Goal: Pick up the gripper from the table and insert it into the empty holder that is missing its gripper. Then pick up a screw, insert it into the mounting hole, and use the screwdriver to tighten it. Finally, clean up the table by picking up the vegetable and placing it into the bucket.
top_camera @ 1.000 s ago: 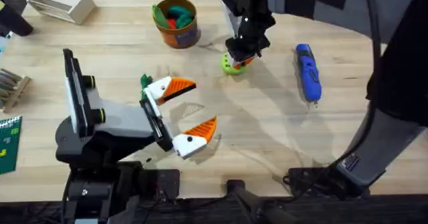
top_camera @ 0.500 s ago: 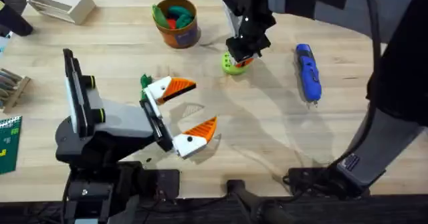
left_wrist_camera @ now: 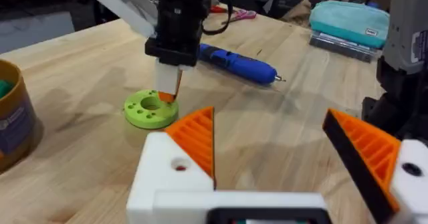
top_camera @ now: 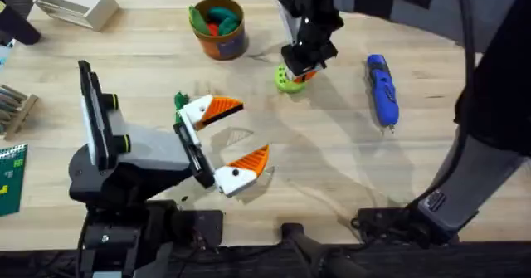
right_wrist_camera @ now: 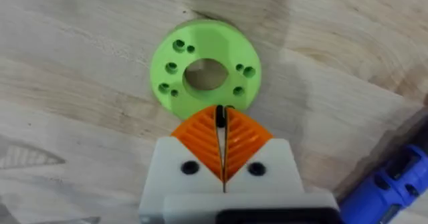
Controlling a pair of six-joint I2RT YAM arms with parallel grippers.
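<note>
Fingers of the right gripper pinch a tiny dark screw over the green ring, upper middle; left gripper gapes wide, centre-left; screwdriver lies right.

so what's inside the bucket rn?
The bucket holds toy pieces poking above its rim: a green one at the left, a teal one on top and something red below it. Anything deeper is hidden by those pieces and the bucket wall.
</note>
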